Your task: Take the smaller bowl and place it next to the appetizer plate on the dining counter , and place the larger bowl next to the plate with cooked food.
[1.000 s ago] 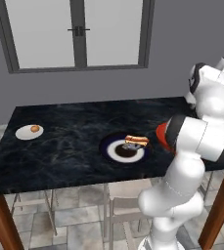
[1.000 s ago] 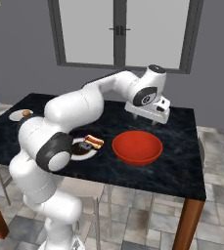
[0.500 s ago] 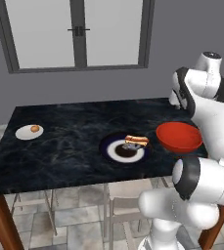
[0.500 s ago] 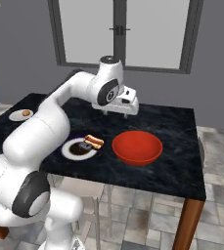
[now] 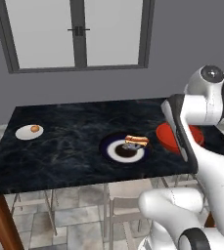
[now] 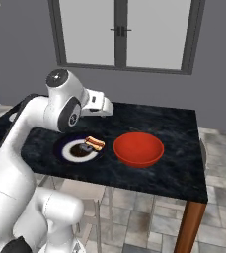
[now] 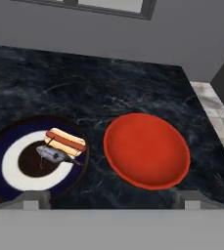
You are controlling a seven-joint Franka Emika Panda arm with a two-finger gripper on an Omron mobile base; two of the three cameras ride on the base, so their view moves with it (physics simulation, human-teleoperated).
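The end effector [image 6: 103, 105], jaws spread wide and empty, hovers over the bench [image 6: 173, 123], the larger bowl [image 7: 146, 149] resting just beside the plate with cooked food [image 7: 30, 163].

No legible text or labels.

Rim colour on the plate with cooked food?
Dark blue-purple rim around a white ring; clearest in the hand view.
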